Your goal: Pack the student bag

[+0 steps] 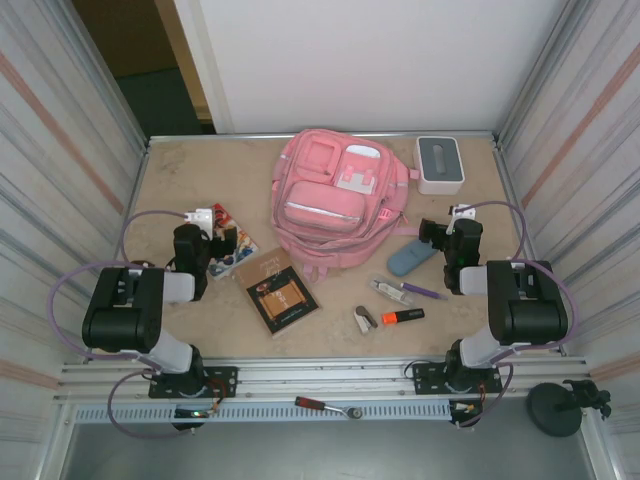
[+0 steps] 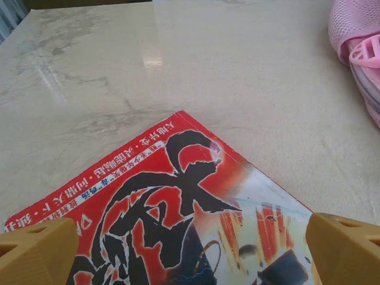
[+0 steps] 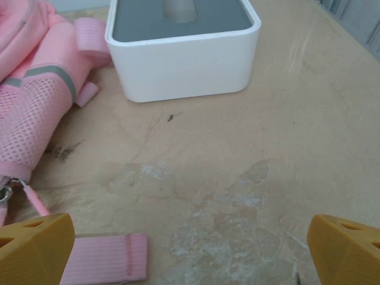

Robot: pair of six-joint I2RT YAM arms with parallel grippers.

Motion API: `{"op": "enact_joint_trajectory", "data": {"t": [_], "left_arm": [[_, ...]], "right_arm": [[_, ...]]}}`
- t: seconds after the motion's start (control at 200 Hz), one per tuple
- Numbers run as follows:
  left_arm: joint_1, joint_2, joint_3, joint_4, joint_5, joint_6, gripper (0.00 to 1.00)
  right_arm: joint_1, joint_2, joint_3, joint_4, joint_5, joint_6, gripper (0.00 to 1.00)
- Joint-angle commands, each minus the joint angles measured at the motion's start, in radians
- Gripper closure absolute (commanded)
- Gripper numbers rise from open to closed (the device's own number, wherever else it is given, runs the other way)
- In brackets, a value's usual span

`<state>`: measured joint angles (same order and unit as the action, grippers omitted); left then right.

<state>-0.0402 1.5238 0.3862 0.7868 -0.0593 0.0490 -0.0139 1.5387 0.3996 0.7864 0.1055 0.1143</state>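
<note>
Both arms hang low over the table and neither carries anything. The left gripper (image 2: 190, 252) has its jaws spread wide and empty. A red-covered comic book (image 2: 178, 208) lies flat directly beneath it, between its yellow fingertips (image 2: 35, 249), with one corner pointing away. I read that as a line-up for a pick. The book sits flush on the table (image 2: 119, 71), so I would guess it needs to be caught by an edge. The student bag (image 1: 335, 205) lies on its back ahead and to the right of that gripper, front pockets facing up. It sits midway between the arms, probably so either one can feed it. I cannot tell from here whether any pocket is unzipped. The right gripper (image 3: 190, 252) is likewise spread wide and holds nothing. It hovers over bare table, with a white box with a grey top (image 3: 184, 53) straight ahead of it. The bag's mesh side is ahead to its left, and a loose pink strap (image 3: 104, 258) lies just beside its left fingertip. A blue-grey pouch (image 1: 408, 258) lies just behind and left of it. Further back toward the bases lie a purple pen (image 1: 422, 291), an orange highlighter (image 1: 403, 316) and a brown notebook (image 1: 282, 292). All are outside the bag, so the packing looks unstarted.
</note>
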Motion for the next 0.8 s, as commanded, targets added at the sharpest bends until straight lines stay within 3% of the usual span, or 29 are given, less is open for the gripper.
{"op": "enact_joint_trajectory", "data": {"t": [0.0, 0.792], "left_arm": [[0.005, -0.013, 0.018, 0.017, 0.01, 0.008, 0.01], [0.005, -0.013, 0.019, 0.014, 0.012, 0.008, 0.01]], "right_arm": [[-0.008, 0.001, 0.004, 0.028, -0.027, -0.024, 0.01], [-0.018, 0.0, 0.007, 0.019, -0.049, -0.019, 0.01]]}}
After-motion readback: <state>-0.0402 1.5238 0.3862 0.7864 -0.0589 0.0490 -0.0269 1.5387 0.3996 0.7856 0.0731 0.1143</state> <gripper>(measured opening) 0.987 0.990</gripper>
